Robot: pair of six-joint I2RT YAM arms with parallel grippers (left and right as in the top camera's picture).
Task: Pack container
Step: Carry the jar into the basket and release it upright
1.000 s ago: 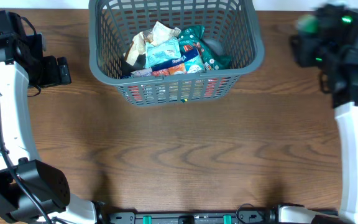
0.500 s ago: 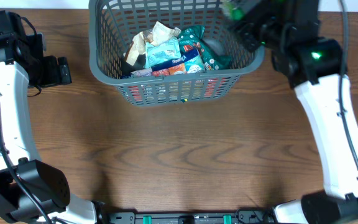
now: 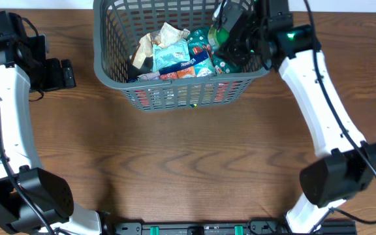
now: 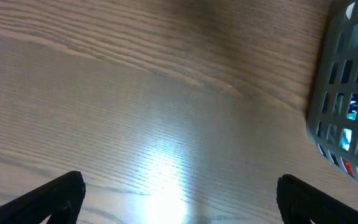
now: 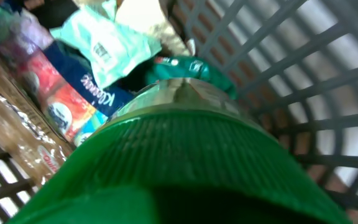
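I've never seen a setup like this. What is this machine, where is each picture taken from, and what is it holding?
These are two robot arms at a wooden table. One picture looks down from above; the other two come from wrist cameras. A grey basket on the table holds snack packets. The right gripper reaches into it, holding a green-lidded jar that fills its wrist view. The left gripper is open and empty, over the table beside the basket.
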